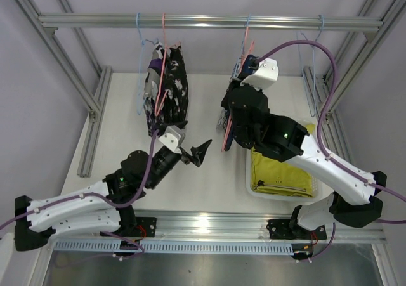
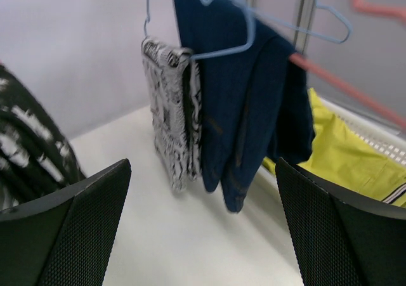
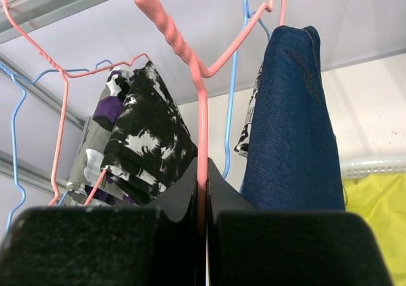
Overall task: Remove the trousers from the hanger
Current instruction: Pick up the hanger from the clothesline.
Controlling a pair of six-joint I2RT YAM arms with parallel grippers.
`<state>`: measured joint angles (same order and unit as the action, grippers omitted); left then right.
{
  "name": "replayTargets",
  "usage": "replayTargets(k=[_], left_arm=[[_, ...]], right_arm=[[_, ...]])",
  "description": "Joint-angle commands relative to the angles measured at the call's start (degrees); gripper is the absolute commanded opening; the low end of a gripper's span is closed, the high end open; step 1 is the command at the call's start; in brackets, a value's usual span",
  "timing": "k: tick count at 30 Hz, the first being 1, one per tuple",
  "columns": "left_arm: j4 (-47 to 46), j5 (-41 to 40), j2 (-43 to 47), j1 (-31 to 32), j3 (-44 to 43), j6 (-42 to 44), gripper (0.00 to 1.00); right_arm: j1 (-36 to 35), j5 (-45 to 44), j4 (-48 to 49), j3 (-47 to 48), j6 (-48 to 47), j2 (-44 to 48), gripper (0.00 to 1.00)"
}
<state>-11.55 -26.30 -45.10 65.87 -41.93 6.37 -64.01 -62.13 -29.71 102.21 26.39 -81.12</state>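
Observation:
Patterned black, white and purple trousers hang on a pink hanger at the rail's left. Further right, navy trousers hang on a pink hanger beside a folded black-and-white patterned pair. My right gripper is shut on the wire of the pink hanger that carries the navy pair. Yellow-green trousers lie in the white basket. My left gripper hovers open above the table between the two hanging groups, its fingers holding nothing.
An aluminium frame rail carries the hangers, with uprights at both sides. An empty blue hanger hangs at the far right. The right arm reaches over the basket.

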Motion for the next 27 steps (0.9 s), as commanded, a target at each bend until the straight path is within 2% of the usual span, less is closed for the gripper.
replayTargets(k=[1, 4, 14, 27], left_arm=[[-13.7, -4.4, -3.1, 3.0, 0.3, 4.4, 0.99], [-18.1, -5.2, -6.1, 3.7, -0.5, 3.7, 0.99], [-24.7, -3.7, -11.4, 4.2, -1.0, 0.9, 0.99], [-28.0, -3.8, -15.3, 4.5, -2.0, -0.2, 0.99]], right_arm=[[-0.5, -2.8, 2.9, 3.5, 3.5, 0.1, 0.0], [-0.5, -2.4, 2.2, 3.0, 4.4, 0.7, 0.0], [-0.6, 1.4, -1.4, 3.0, 9.1, 2.5, 0.0], [-3.8, 3.7, -0.2, 3.0, 12.1, 3.6, 0.0]])
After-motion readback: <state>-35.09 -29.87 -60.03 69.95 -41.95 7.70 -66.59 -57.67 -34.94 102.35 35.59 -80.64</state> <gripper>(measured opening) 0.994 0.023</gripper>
